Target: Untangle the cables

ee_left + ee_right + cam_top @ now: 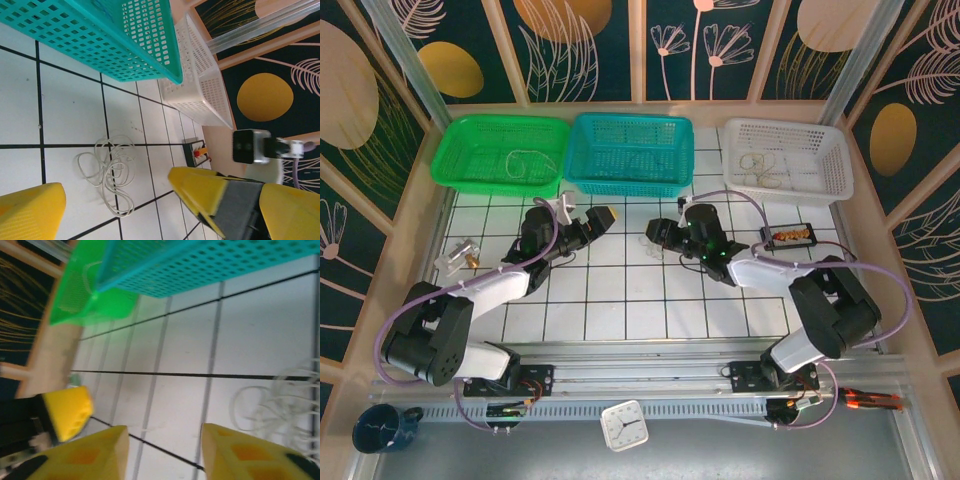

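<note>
Progress check: I'm reading this as partway done, not finished. One thin wire (525, 160) is lying in the green basket (455, 165) at the table's far left corner, and a few pale coils (760, 165) are sitting in the white basket (832, 170) at the far right, so some strands are looking sorted already. The teal basket (630, 182) between them is holding a thin bluish cable.

The rest of the cables (111, 172) are lying in a knotted little pile of overlapping loops on the white tiled table (620, 320), around the middle and nearer the far edge, just in front of the teal basket. That clump is what's left to pull apart, as far as I can tell.

Tools: the left gripper (117, 184) is hanging to the left of the pile with its yellow fingers spread wide and nothing in them, the loops lying on the tiles beyond the gap. The right gripper (164, 432) is sitting partly spread with only bare tile showing between its fingers. The pile is lying just off to one side of it, and I'm not seeing any strand being pinched or touched.
</note>
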`<state>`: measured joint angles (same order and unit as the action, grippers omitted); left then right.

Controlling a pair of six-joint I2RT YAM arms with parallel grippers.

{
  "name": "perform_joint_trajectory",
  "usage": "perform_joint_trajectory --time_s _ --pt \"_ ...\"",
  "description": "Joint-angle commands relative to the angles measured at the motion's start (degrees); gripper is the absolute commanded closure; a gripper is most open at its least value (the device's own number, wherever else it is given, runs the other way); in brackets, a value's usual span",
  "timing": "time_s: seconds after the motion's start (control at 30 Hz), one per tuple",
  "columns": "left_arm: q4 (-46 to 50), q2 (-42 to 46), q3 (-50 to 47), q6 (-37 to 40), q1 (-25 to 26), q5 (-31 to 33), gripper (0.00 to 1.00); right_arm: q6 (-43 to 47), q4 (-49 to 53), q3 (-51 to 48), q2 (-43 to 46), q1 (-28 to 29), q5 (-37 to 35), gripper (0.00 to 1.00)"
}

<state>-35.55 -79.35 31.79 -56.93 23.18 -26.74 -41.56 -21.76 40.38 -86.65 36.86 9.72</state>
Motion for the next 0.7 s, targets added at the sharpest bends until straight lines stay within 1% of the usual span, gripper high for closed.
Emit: perform_joint_trajectory --time_s 0.0,0.17,0.3,0.37,0.4,0.43,0.5,0.57,0.67 --pt "-1.9 0.9 -0.7 -0.2 0.3 -0.3 0.01 -0.9 6.9 2.2 -2.7 0.7 -5.4 0.52" --pt "-2.2 0.6 -0.8 -0.3 0.3 -0.6 0.01 -1.0 6.4 3.7 -7.1 1.3 -4.3 0.52" --pt "-2.2 0.5 -0.8 -0.2 0.3 -0.5 0.01 -0.8 5.8 5.9 -11.0 1.8 -3.0 0.57" --pt "-2.2 0.4 -0.8 -0.1 0.3 -0.4 0.01 -0.6 5.7 7.2 -12.7 2.0 -2.3 0.62" --pt "-2.2 0.2 -0.9 0.0 0.3 -0.4 0.01 -0.4 5.8 7.8 -13.5 2.0 -2.0 0.72" --pt "-2.2 0.1 -0.9 0.0 0.3 -0.4 0.01 -0.2 5.7 8.3 -13.9 2.0 -1.6 0.83" --pt "-2.2 -0.2 -0.9 0.1 0.3 -0.6 0.01 0.3 5.2 8.4 -13.3 1.9 -1.0 1.0" --pt "-2.5 -0.2 -1.1 0.0 0.3 -0.9 0.01 0.9 3.9 7.6 -11.4 1.9 -0.2 1.0" --pt "-3.5 0.1 -1.4 -0.8 0.3 -1.9 0.01 1.1 -1.3 4.2 -6.2 1.3 3.0 1.0"
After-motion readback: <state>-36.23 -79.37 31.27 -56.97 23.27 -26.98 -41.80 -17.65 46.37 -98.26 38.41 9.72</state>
